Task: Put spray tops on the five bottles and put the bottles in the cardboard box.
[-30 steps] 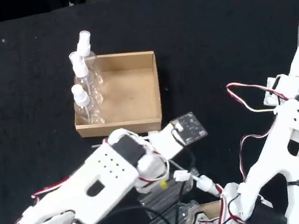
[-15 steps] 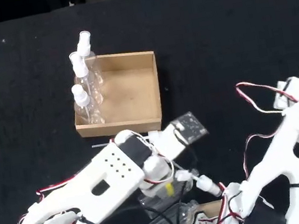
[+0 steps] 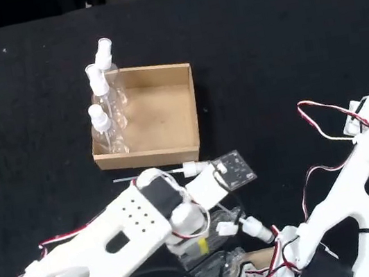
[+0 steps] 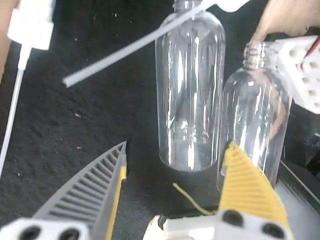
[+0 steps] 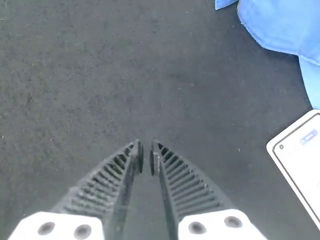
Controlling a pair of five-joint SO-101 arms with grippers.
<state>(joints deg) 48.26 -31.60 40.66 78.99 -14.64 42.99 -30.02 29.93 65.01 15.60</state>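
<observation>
The cardboard box [image 3: 167, 116] stands at mid-table with three capped spray bottles [image 3: 102, 99] upright along its left wall. Two clear uncapped bottles [image 4: 190, 85] [image 4: 255, 115] lie side by side on the black table, also seen under my left arm in the high view [image 3: 206, 275]. My left gripper [image 4: 176, 145] hangs open just over their bases, holding nothing. One loose spray top [image 3: 193, 169] lies in front of the box, its tube pointing left. A second spray top [image 3: 255, 227] lies by the bottle necks. My right gripper [image 5: 146, 150] is shut and empty over bare table.
My right arm [image 3: 360, 181] crosses the lower right of the high view. A phone [image 5: 300, 155] and a blue cloth [image 5: 280, 25] lie near the right gripper. A tan object [image 3: 260, 260] and a white perforated part [image 4: 305, 70] sit close to the bottle necks.
My left arm has drawn back toward the lower left, uncovering the spray top in front of the box. My right arm has shifted slightly right and down.
</observation>
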